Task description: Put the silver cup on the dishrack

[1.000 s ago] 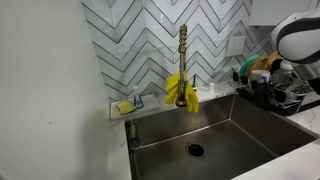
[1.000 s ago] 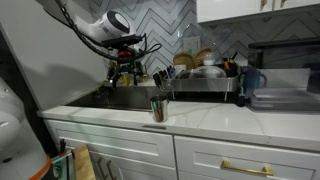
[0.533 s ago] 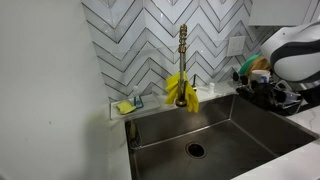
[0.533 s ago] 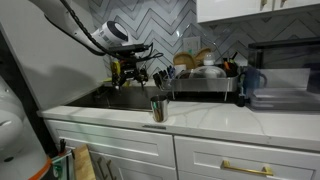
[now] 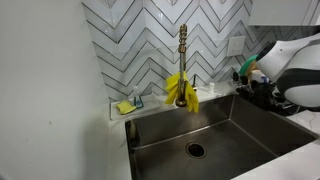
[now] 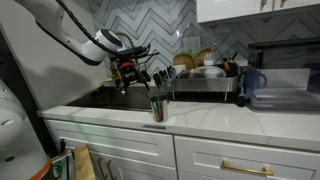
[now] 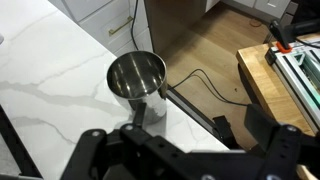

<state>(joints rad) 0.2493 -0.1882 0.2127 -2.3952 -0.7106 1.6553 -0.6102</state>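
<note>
- In an exterior view the arm (image 5: 297, 62) shows near the dishrack (image 5: 270, 97) beside the sink (image 5: 235, 130); no cup is seen here
- In an exterior view the silver cup (image 6: 158, 108) stands upright at the counter (image 6: 225, 119) front edge, with the gripper (image 6: 135, 72) above and behind it, apart
- In the wrist view the silver cup (image 7: 137, 78) looks light, stiff and slippery; I would pinch its wall at the rim; the fingers (image 7: 88, 148) are spread wide and hold nothing

Arm (image 6: 105, 42) outstretched, gripper (image 6: 136, 74) tilted halfway between down and level, fingers (image 7: 88, 148) spread apart
</note>
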